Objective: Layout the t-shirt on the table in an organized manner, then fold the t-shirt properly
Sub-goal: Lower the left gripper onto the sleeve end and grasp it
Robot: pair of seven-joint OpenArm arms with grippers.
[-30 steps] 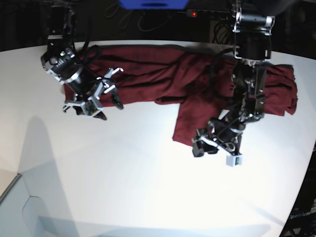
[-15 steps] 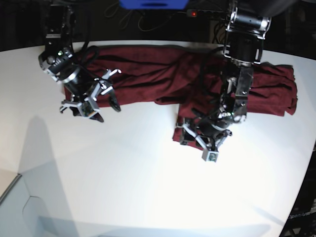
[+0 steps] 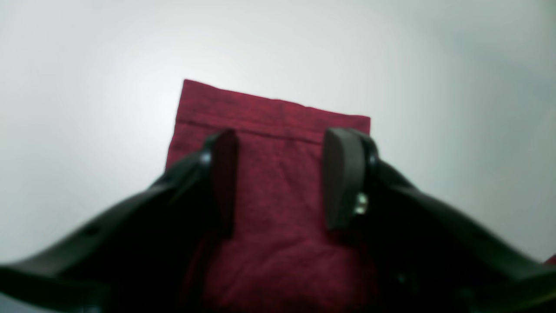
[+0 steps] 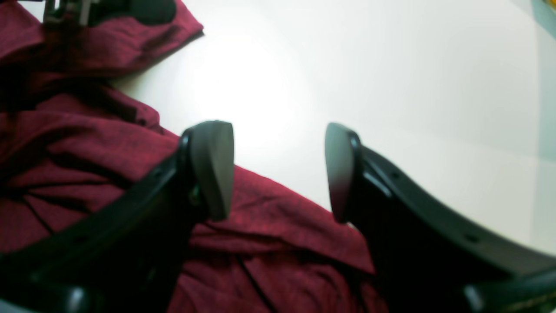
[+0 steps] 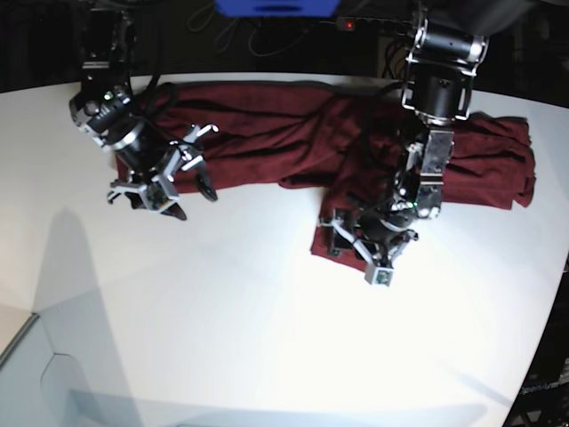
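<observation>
T-shirt (image 5: 293,133) lies bunched in a long wrinkled band across the far side of the white tabletop (image 5: 267,338), one hemmed flap (image 3: 269,113) sticking out toward the near edge. Left hand (image 3: 278,174) sits low over that flap, fingers parted, straddling the cloth, nothing gripped. Right hand (image 4: 278,169) hovers at the band's other end, spread wide and empty.

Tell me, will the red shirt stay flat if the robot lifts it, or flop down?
Probably flop: the t-shirt already lies in soft wrinkles and folds. It looks thin and light, so it likely drapes from wherever the left gripper pinches. Pushed across the table, it would likely bunch up.
</observation>
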